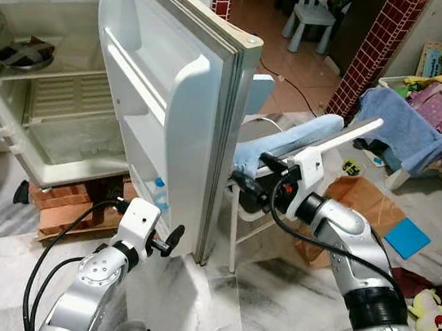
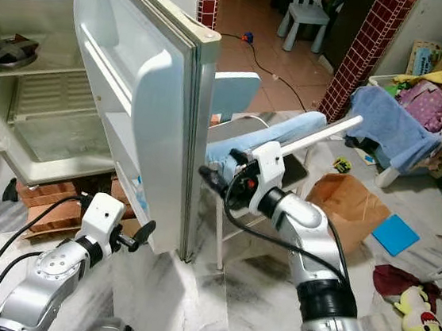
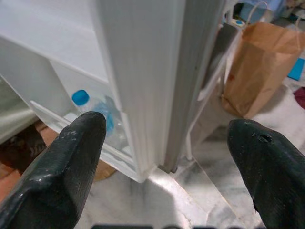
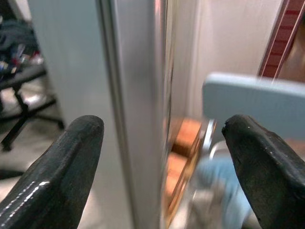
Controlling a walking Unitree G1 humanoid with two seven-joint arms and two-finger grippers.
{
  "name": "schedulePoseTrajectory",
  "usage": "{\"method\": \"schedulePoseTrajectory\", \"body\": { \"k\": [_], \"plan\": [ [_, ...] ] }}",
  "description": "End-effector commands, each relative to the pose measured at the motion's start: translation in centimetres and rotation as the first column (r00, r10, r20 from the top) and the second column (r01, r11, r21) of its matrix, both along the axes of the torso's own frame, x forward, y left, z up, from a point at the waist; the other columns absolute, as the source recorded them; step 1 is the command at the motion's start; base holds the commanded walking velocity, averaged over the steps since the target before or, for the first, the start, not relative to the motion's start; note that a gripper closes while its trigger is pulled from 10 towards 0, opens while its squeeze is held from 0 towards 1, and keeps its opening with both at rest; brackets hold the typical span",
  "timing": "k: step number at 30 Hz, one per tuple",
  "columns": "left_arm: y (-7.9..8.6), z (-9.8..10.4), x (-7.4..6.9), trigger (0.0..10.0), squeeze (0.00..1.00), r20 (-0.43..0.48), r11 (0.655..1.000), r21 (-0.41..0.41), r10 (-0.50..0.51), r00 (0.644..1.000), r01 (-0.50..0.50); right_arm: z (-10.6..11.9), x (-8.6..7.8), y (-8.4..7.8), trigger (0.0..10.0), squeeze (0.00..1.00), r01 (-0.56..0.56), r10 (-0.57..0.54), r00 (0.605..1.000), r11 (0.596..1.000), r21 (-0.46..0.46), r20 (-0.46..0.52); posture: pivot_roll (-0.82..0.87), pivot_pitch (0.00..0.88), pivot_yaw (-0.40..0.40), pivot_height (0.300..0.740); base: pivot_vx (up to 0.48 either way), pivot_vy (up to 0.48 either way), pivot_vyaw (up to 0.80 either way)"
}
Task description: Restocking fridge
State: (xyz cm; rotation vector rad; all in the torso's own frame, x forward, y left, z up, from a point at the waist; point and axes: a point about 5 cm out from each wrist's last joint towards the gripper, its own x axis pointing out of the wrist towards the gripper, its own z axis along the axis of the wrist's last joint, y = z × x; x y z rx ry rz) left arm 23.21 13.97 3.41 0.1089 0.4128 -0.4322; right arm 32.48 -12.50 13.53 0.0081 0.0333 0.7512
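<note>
While the fridge door stands swung wide with its free edge toward the robot, a blue-capped water bottle already sits in the lowest door rack. The fridge itself stands on the robot's left, shelves mostly bare save a dark dish on an upper shelf. The right gripper is at the door's outer edge, fingers spread and grasping nothing; the left gripper hovers low by the door's bottom corner, likewise released. To my eye the step is handling the door, so both arms should stay off the seal and move along its arc rather than push straight. Just behind the door stands a chair draped with a blue towel, which could block further swing. A brown paper bag, a basket of clothes and a yellow plush toy clutter the floor on the right.
</note>
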Motion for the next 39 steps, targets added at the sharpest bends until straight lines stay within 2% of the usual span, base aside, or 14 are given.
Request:
{"method": "schedulePoseTrajectory", "body": {
  "k": [1,6,10,12,13,17,18,21,22,23,25,31,34,39],
  "plan": [
    [-0.2,0.1,-0.2,10.0,0.00,-0.017,1.000,-0.010,-0.016,1.000,0.015,1.1,0.5,0.6,10.0,0.00,0.002,-0.002,0.999,1.000,0.008,0.050,0.06,0.000,-0.035,0.740,0.000,0.000,0.00],
    [-0.5,-0.3,-0.9,10.0,0.00,-0.066,0.998,-0.023,-0.057,0.996,0.056,3.0,1.9,4.5,10.0,0.00,-0.056,0.045,0.992,0.994,0.096,0.118,0.08,0.000,-0.037,0.740,0.000,0.000,0.00],
    [-0.5,-0.3,-0.8,10.0,0.00,-0.069,0.998,-0.007,-0.063,0.996,0.062,5.3,1.6,7.7,10.0,0.00,-0.207,0.181,0.976,0.941,0.269,0.118,0.08,0.000,-0.040,0.740,0.000,0.000,0.00],
    [-0.5,-0.2,-0.8,10.0,0.00,-0.069,0.998,-0.001,-0.065,0.995,0.065,6.6,-0.2,9.4,10.0,0.00,-0.395,0.368,0.919,0.852,0.344,0.145,0.09,0.000,-0.044,0.740,0.000,0.000,0.00],
    [-0.6,-0.2,-0.9,10.0,0.00,-0.071,0.998,0.000,-0.064,0.995,0.064,7.0,-1.9,10.2,10.0,0.00,-0.522,0.499,0.851,0.773,0.361,0.161,0.08,0.000,-0.045,0.740,0.000,0.000,0.00],
    [-0.6,-0.2,-0.9,10.0,0.00,-0.073,0.998,-0.001,-0.062,0.995,0.062,6.7,-3.5,10.2,10.0,0.00,-0.601,0.590,0.792,0.708,0.370,0.157,0.08,0.000,-0.047,0.740,0.000,0.000,0.00],
    [-0.6,-0.3,-1.0,10.0,0.00,-0.075,0.998,-0.001,-0.062,0.995,0.062,5.2,-2.4,9.5,10.0,0.00,-0.493,0.482,0.868,0.809,0.319,0.119,0.08,0.000,-0.046,0.740,0.000,0.000,0.00],
    [-0.7,-0.3,-1.0,10.0,0.00,-0.076,0.998,0.000,-0.065,0.995,0.065,3.4,-1.0,8.0,10.0,0.00,-0.328,0.320,0.945,0.915,0.235,0.072,0.07,0.000,-0.044,0.740,0.000,0.000,0.00],
    [-0.7,-0.2,-0.9,10.0,0.00,-0.075,0.997,0.003,-0.070,0.995,0.071,2.3,-0.1,6.4,10.0,0.00,-0.176,0.173,0.984,0.966,0.189,0.032,0.07,0.000,-0.044,0.740,0.000,0.000,0.00],
    [-0.8,-0.2,-0.9,10.0,0.00,-0.074,0.997,0.004,-0.072,0.995,0.073,1.9,0.1,5.8,10.0,0.00,-0.129,0.129,0.992,0.975,0.183,0.014,0.06,0.000,-0.044,0.740,0.000,0.000,0.00],
    [-0.8,-0.2,-0.8,10.0,0.00,-0.072,0.997,0.006,-0.073,0.995,0.074,1.8,0.1,5.2,10.0,0.00,-0.094,0.095,0.995,0.980,0.176,0.002,0.05,0.001,-0.044,0.740,0.000,0.000,0.00],
    [0.5,1.1,1.1,10.0,0.00,0.047,0.997,0.078,0.001,0.999,-0.004,1.1,0.3,1.2,10.0,0.00,0.255,-0.264,0.964,0.954,0.155,0.040,0.03,0.022,-0.037,0.740,0.000,0.000,0.00],
    [2.3,2.2,2.4,10.0,0.00,0.141,0.985,0.092,0.131,0.981,-0.145,0.4,-0.4,-0.5,10.0,0.00,0.447,-0.461,0.886,0.877,0.176,0.045,0.02,0.041,-0.040,0.740,0.000,0.000,0.00],
    [3.4,3.8,3.2,10.0,0.00,0.265,0.968,0.058,0.221,0.938,-0.245,-1.3,-2.1,-1.3,10.0,0.00,0.529,-0.536,0.844,0.840,0.117,0.033,0.02,0.045,-0.044,0.740,0.000,0.000,0.00]
  ]
}}
